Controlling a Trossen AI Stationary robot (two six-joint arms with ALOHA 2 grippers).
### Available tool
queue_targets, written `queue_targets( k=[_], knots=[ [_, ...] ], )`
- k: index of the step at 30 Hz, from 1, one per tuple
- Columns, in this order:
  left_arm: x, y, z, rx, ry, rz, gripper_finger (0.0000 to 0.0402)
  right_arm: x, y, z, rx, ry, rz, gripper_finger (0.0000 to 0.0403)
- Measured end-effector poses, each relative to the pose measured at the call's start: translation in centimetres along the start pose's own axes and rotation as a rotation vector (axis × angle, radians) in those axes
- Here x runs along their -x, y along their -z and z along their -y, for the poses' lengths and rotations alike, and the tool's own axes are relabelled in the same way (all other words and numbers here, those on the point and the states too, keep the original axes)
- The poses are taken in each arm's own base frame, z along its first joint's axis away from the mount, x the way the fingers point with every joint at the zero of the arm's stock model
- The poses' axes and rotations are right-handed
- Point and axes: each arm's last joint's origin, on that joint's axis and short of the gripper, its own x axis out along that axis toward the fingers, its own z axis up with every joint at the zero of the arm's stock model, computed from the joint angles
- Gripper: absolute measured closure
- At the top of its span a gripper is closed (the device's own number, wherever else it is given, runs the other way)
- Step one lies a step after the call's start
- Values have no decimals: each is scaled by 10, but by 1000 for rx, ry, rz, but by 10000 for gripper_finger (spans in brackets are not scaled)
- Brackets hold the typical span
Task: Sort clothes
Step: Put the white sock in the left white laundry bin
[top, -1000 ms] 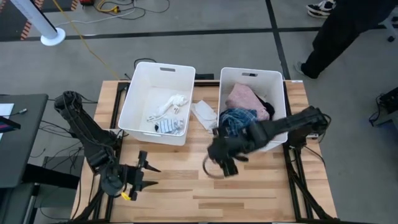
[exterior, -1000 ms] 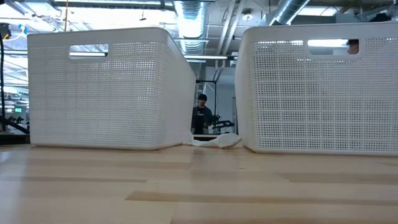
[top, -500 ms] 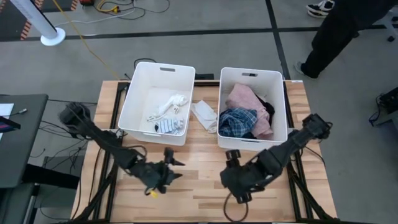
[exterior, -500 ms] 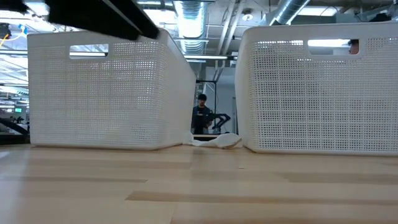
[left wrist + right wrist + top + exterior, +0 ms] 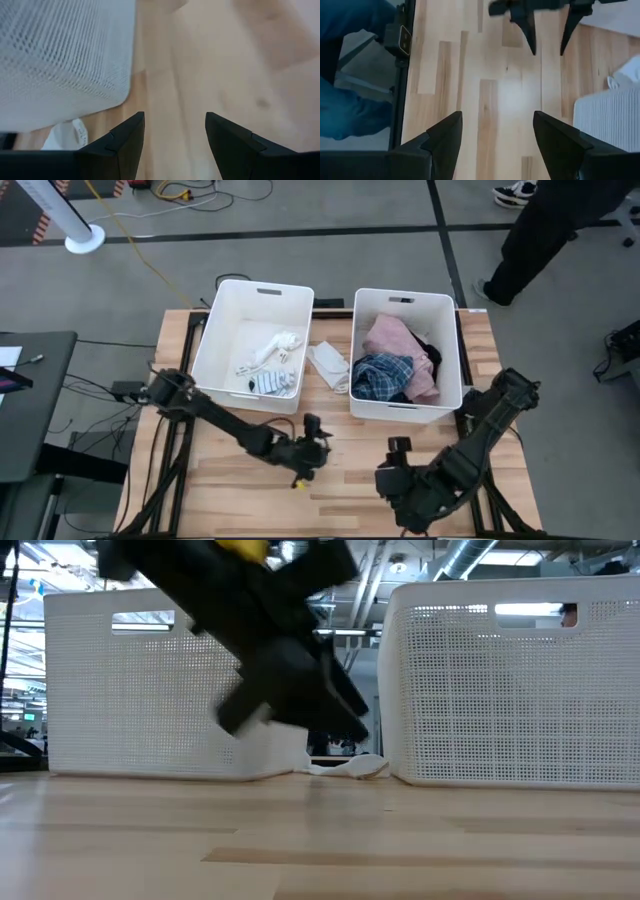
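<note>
Approach step: our left gripper [image 5: 312, 442], open and empty, points right across the table, with the white cloth [image 5: 328, 364] off to its left between the tubs [image 5: 215, 345]; next, reach and pinch. Right gripper [image 5: 398, 465] waits open, empty.

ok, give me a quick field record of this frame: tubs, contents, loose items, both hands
left tub: white socks and a striped sock
right tub: pink garment, blue plaid garment, black garment
loose item: white garment on the table, between the tubs
left hand: open, empty, over the table in front of the left tub
right hand: open, empty, over the table near its front edge
</note>
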Motion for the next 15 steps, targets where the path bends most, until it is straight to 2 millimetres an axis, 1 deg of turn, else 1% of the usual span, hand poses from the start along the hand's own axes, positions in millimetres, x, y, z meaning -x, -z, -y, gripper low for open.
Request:
queue_targets(
  k=[11, 15],
  knots=[
    [-75, 9, -6, 41, -240, -138, 200, 16, 24, -22, -27, 60, 55, 143],
    [-93, 8, -12, 16, -324, -192, 211, 19, 30, -30, -31, 64, 72, 143]
  ],
)
